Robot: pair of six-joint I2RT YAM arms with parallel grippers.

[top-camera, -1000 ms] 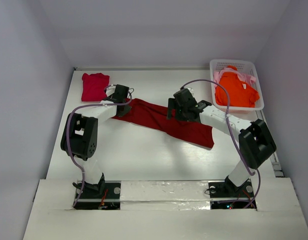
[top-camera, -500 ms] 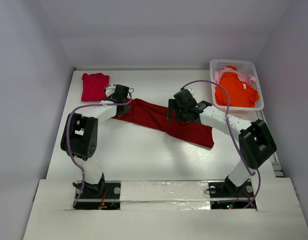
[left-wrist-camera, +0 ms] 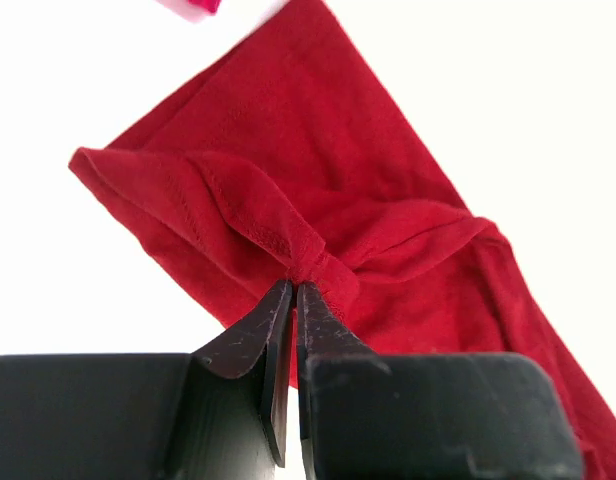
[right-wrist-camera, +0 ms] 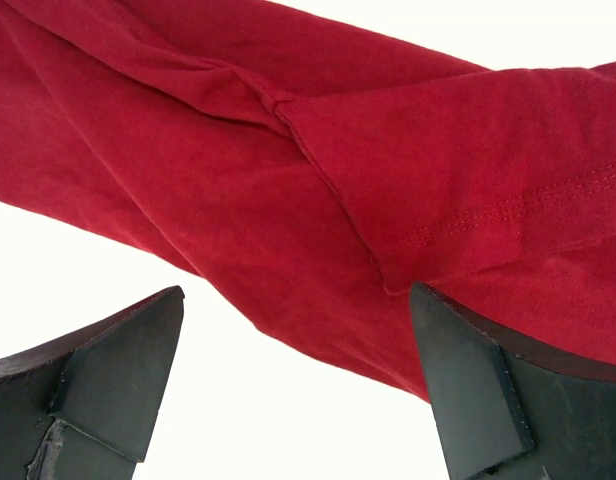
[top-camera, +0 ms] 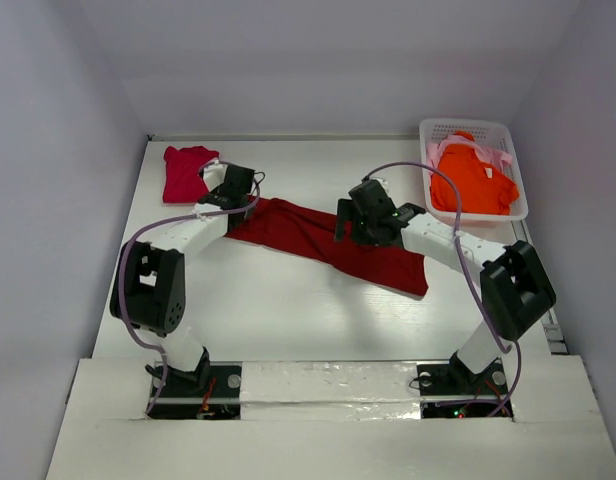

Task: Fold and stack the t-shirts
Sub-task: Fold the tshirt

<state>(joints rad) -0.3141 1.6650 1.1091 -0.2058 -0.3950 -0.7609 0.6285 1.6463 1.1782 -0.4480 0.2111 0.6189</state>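
Observation:
A large dark red t-shirt (top-camera: 318, 240) lies stretched as a long band across the middle of the table. My left gripper (top-camera: 234, 190) is shut on a bunched fold of the dark red t-shirt (left-wrist-camera: 288, 190) at its left end, the cloth pinched between the left gripper's (left-wrist-camera: 296, 287) tips. My right gripper (top-camera: 360, 226) hovers open over the shirt's middle. In the right wrist view the right gripper (right-wrist-camera: 296, 295) has nothing between its wide-set fingers, and the shirt's (right-wrist-camera: 288, 180) stitched hem lies beyond them. A folded crimson-pink t-shirt (top-camera: 186, 172) lies at the back left.
A white lattice basket (top-camera: 468, 126) at the back right holds a bright orange t-shirt (top-camera: 473, 180) with a pale pink t-shirt (top-camera: 435, 150) under it. Bare white table (top-camera: 288, 310) lies between the dark red shirt and the arm bases.
The left gripper closed fully onto the dark red shirt's left end and shifted slightly back-left; the left arm's elbow dropped toward the near edge. The right arm barely moved.

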